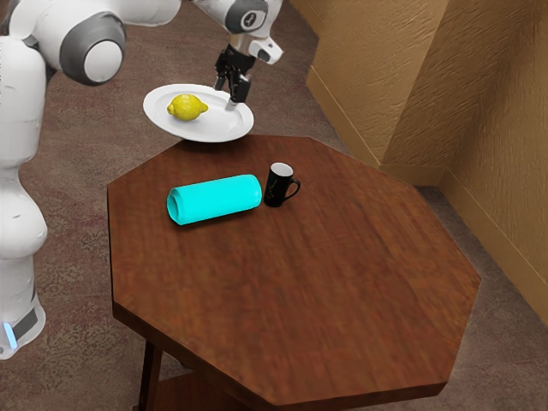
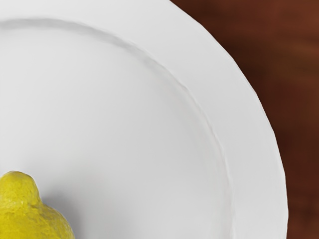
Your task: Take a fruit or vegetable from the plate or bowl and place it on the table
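Yellow lemon [image 1: 187, 107], one: pebbled skin, rounded body, blunt nubs at its ends; it lies on the plate, at ten o'clock from the plate's centre, clock faces here being read with twelve at the top of the exterior view. White plate [image 1: 163, 126], one: smooth, round, with a broad rim and a shallow step around the well; stationed at the eleven o'clock side of the table. Black gripper [image 1: 225, 94], one: angular, two-fingered, at two o'clock from the plate's centre, pointing down toward the plate; fingers apart, with the lemon outside them at nine o'clock; whether a fingertip touches the plate cannot be told. Table [image 1: 325, 274], one: reddish-brown wood, streaked grain, angular many-sided top. Cyan cylinder [image 1: 216, 199], one: smooth, lying on its side, a recessed round end facing nine o'clock; placed between ten and eleven o'clock from the table's centre. Black mug [image 1: 276, 187], one: glossy, upright, pale inside, looped handle at three o'clock; set just beside the cylinder, near twelve o'clock on the table. Surroundings: mottled brown floor [image 1: 77, 137]; tan, rough-textured wall [image 1: 377, 86] at one o'clock, with a plain skirting.
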### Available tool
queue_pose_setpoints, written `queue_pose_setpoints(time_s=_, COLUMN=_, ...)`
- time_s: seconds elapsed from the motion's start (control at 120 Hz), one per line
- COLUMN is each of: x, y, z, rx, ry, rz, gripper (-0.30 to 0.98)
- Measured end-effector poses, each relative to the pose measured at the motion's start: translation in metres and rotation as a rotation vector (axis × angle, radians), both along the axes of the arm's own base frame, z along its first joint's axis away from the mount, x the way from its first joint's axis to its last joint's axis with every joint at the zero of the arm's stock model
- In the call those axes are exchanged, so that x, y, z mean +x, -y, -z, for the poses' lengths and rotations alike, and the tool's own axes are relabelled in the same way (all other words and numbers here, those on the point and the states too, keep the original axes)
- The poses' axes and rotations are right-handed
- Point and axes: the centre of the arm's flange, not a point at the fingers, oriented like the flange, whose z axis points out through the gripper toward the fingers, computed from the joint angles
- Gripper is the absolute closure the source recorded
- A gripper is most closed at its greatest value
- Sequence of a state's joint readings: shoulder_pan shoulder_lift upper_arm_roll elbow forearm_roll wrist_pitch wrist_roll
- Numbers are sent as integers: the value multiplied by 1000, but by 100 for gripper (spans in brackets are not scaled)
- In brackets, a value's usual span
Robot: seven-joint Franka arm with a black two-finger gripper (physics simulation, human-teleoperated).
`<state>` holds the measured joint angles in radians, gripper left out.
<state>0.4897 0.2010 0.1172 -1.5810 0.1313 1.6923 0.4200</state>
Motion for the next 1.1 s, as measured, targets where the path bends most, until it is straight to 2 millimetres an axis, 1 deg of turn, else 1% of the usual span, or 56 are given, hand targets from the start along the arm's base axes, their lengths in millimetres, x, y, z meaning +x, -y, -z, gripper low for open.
queue_pose_setpoints(time_s=0.05, x=-5, y=-7, z=2, rx=1, ry=1, rz=3, gripper=0)
queue_pose_setpoints(time_s=0.217, x=-32, y=-39, z=0, rx=6, ry=11, rz=-21, gripper=0)
queue_pose_setpoints(time_s=0.408, x=-69, y=-46, z=2, rx=-18, ry=23, rz=-25, gripper=0)
queue_pose_setpoints(time_s=0.683, x=-105, y=-80, z=-4, rx=0, ry=43, rz=-62, gripper=0)
queue_pose_setpoints(time_s=0.775, x=-108, y=-83, z=-1, rx=-1, ry=40, rz=-58, gripper=0)
queue_pose_setpoints(time_s=1.1, x=-95, y=-88, z=28, rx=-9, ry=25, rz=-24, gripper=0)
